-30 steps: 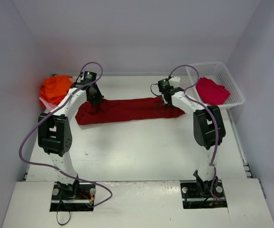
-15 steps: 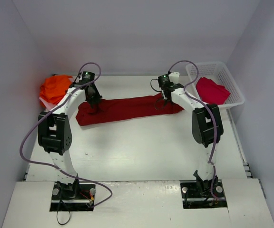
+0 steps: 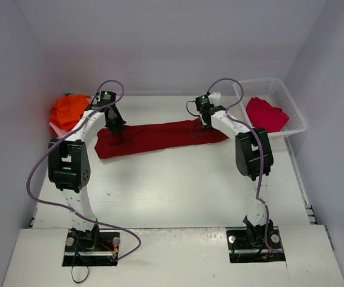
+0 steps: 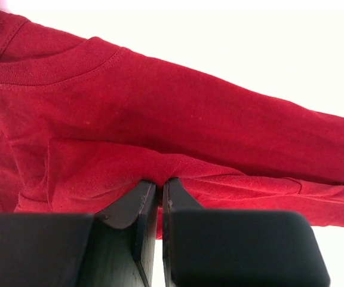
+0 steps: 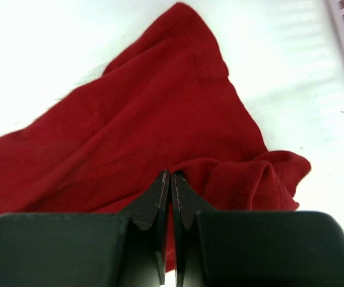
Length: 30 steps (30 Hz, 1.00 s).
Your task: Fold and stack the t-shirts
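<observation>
Top external view: the dark red t-shirt point(image 3: 160, 136) lies stretched across the tabletop point(image 3: 178, 185), left gripper point(image 3: 118, 133) and right gripper point(image 3: 203, 128) each pinched tight on a thin fold at opposite ends; uneven pulling could slip the cloth free and spoil the fold.

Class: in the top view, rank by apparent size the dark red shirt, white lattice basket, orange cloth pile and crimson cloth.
1. Dark red cloth shirt, longest.
2. White plastic lattice basket, close behind.
3. Bright orange cloth pile and crimson cloth in the basket: look alike, unranked.
</observation>
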Each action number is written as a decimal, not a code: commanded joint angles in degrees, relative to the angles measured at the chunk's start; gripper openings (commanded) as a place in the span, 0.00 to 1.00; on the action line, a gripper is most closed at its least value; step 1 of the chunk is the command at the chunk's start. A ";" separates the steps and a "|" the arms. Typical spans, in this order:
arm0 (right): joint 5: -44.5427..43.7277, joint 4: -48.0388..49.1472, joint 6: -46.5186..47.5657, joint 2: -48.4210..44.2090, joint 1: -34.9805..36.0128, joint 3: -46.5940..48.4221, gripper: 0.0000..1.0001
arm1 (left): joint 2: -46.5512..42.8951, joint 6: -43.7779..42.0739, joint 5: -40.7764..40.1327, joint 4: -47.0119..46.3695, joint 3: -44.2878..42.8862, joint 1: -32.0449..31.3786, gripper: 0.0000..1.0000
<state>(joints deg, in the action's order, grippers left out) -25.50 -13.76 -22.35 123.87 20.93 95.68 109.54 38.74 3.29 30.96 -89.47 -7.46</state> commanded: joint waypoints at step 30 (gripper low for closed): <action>1.50 2.25 3.01 4.27 -3.26 8.38 0.04 | 2.88 -1.48 0.05 -5.73 -2.29 2.19 0.00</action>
<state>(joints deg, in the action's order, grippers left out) -23.03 -12.40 -20.45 129.14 18.57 100.97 113.71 38.09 4.69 27.62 -89.47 -6.37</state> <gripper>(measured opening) 0.039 0.008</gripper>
